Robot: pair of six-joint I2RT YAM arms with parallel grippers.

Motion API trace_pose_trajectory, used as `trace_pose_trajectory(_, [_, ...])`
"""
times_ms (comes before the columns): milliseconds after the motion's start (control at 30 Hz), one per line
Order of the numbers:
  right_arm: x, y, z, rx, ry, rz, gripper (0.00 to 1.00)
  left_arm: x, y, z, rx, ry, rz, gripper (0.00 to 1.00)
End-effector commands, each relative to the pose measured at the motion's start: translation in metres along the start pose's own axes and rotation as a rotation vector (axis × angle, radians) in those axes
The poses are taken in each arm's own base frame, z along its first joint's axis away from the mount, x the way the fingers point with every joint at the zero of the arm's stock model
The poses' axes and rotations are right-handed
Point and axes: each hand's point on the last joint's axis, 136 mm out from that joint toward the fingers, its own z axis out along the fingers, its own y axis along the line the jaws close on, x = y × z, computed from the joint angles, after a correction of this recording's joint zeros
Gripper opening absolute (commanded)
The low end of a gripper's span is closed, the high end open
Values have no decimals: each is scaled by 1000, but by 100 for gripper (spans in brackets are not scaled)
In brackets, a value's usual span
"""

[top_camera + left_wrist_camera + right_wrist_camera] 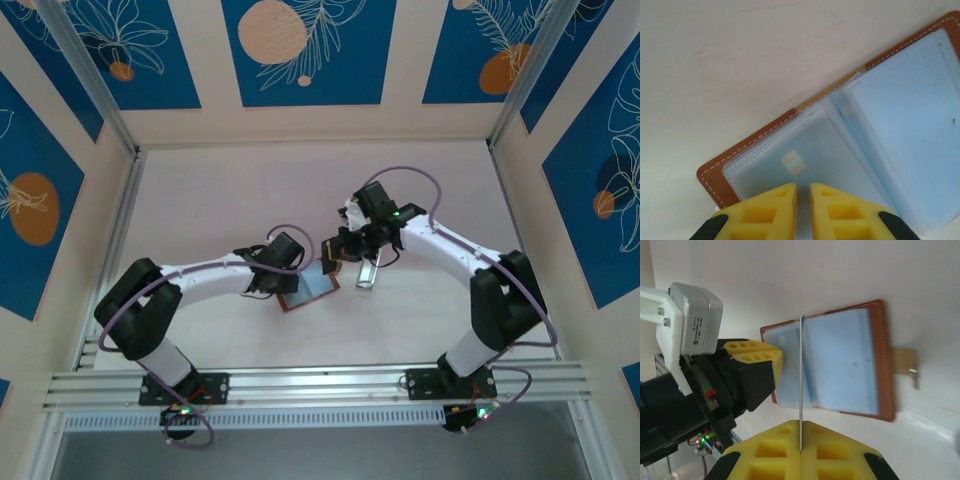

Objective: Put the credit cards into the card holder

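The card [801, 370], pinched by one edge in the right gripper [801, 440], looks thin, stiff and slippery. The left gripper [802, 195], nearly closed, meets the card holder [850, 365] at a floppy sleeve [840, 165]; grip unclear.

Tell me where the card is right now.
In the right wrist view the card stands edge-on, clamped in the right gripper, its far end aimed at the middle fold of the open card holder, with the left gripper beside it.
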Motion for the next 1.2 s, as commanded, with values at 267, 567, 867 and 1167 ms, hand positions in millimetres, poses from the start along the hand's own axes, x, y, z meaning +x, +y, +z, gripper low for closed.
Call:
trace_pose_trajectory(267, [-6,17,58,-77,52,-115,0,13,25,-5,-112,21,20,15])
trace_pose_trajectory(567, [-3,26,81,-121,64,-151,0,22,32,-2,-123,39,21,14])
trace_pose_trajectory(867, [-4,23,96,-128,73,-149,0,26,34,-1,-120,45,15,14])
trace_pose_trajectory(1167, [-1,19,106,-135,99,-137,0,25,31,-1,-108,42,11,14])
